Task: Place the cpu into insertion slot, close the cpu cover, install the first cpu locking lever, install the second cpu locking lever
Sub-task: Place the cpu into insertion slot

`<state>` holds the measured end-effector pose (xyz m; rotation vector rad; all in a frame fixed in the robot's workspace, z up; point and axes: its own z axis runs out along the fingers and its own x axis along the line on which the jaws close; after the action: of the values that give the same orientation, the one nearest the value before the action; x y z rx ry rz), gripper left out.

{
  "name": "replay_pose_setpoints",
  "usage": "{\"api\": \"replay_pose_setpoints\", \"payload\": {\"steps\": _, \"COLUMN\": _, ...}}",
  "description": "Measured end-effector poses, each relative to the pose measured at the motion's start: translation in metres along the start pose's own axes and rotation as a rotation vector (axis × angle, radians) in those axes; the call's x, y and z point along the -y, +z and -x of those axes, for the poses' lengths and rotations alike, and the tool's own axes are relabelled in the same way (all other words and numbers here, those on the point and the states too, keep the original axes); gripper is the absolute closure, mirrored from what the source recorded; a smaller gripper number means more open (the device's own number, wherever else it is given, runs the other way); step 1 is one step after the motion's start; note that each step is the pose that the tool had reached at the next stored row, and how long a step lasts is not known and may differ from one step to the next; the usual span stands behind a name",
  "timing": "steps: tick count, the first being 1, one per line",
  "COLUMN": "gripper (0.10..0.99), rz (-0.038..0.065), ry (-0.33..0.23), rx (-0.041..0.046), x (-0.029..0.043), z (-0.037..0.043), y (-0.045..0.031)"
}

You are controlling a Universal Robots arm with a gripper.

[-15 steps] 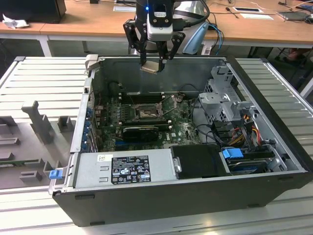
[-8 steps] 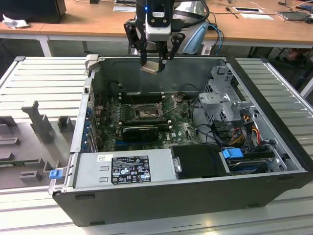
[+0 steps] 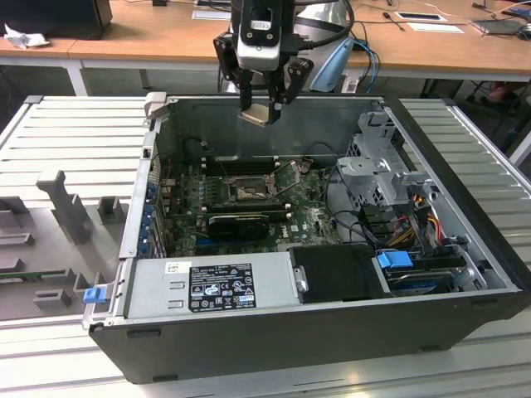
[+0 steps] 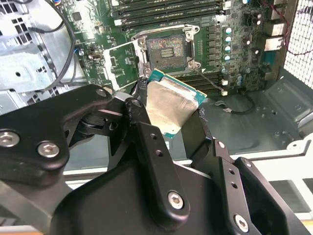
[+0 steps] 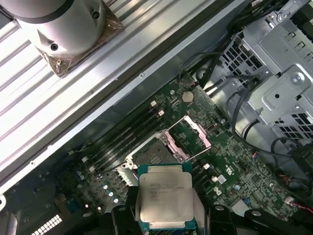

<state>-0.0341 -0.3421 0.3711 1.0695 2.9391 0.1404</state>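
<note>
Jaws grip cpu [image 4: 171,105] — slatted bench [image 3: 75,128], desks [image 3: 149,33] behind

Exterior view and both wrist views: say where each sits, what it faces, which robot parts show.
Exterior view: off the arm, looking down into the open black case; jaws shut on the square silver cpu.
First wrist view: on the wrist, facing the green motherboard; grey arm tube.
Second wrist view: wrist too, same motherboard; black jaws in front.
In both wrist views: cpu, square gold-centred insertion slot.
</note>
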Motion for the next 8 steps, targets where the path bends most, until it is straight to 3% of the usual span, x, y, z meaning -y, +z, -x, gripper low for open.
{"api": "replay_pose_setpoints", "payload": {"steps": 8, "gripper": 0.561, "rz": 0.001, "ry": 0.056, "rx": 0.0055, "x": 0.0003, "z": 0.0001, "y": 0.0033}}
